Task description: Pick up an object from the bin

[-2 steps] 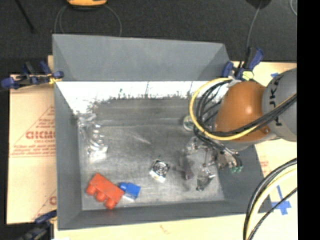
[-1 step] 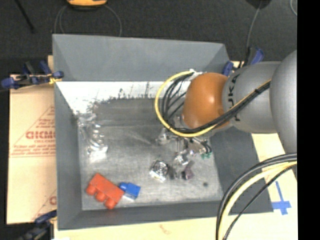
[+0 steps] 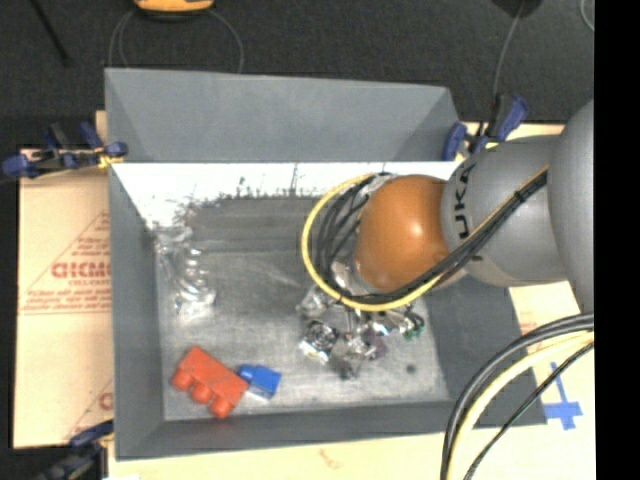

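Grey bin [image 3: 135, 308] is occupied by red block [image 3: 207, 380], blue piece [image 3: 260, 379] and clear plastic item [image 3: 188, 280]. Gripper [image 3: 350, 340] is lowered right of centre; its grip cannot be told.

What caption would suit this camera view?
Robot gripper low in the grey bin, right of a red block and blue piece.

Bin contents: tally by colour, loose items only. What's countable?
Red: 1, studded red block, front left
Blue: 1, small blue piece, against the block's right end
Clear: 1, transparent plastic piece, left side; looks like a single item
Total: 3 countable. Anything under the end effector cannot be made out.
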